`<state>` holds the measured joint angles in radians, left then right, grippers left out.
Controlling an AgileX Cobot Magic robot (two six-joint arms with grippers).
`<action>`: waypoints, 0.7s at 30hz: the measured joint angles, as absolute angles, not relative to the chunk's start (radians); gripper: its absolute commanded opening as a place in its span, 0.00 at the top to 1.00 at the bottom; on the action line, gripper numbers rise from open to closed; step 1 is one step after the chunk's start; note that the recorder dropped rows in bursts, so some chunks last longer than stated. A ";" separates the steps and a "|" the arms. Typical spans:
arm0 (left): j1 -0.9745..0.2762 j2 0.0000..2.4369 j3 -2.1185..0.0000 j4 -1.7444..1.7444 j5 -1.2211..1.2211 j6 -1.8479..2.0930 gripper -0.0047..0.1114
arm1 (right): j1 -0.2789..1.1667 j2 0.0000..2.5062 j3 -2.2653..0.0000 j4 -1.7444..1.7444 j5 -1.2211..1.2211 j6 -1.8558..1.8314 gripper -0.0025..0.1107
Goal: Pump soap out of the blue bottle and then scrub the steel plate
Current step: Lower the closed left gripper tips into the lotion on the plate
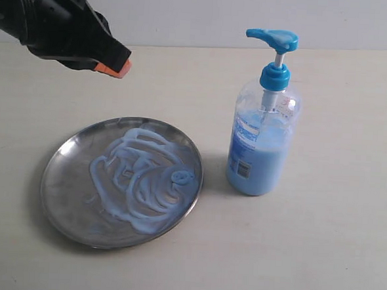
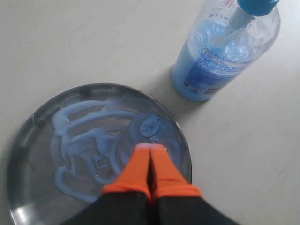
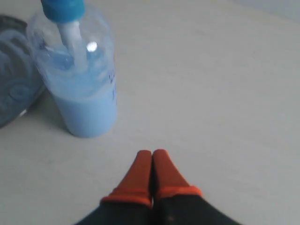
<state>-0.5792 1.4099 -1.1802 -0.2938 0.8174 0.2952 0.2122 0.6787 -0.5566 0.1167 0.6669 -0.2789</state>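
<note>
The steel plate point(image 1: 60, 183) lies on the table at the left, its middle covered with pale blue swirls of soap point(image 1: 142, 175). To its right the blue bottle point(image 1: 261, 139) stands upright, pump head on top. My left gripper point(image 1: 123, 67) hovers above and behind the plate, orange fingers pressed together and empty. In the left wrist view the left gripper point(image 2: 151, 147) hangs over the soap point(image 2: 79, 140) on the steel plate point(image 2: 28, 197), with the blue bottle point(image 2: 220, 56) beyond. The right gripper point(image 3: 152, 153) is shut and empty above bare table near the blue bottle point(image 3: 84, 93); it is out of the exterior view.
The pale table point(image 1: 331, 258) stretches to the right and front of the bottle. A light wall point(image 1: 201, 14) runs behind the table's far edge. An edge of the plate point(image 3: 11, 93) shows beside the bottle in the right wrist view.
</note>
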 measured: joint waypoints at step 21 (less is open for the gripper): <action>-0.579 1.743 -1.180 -0.500 0.669 0.454 0.96 | 0.212 0.417 -0.522 0.300 0.612 -0.281 0.98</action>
<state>-0.5792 1.7427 -1.1802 -0.5002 0.6690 0.4544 0.2122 0.4168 -0.5216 0.3004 0.6123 -0.2810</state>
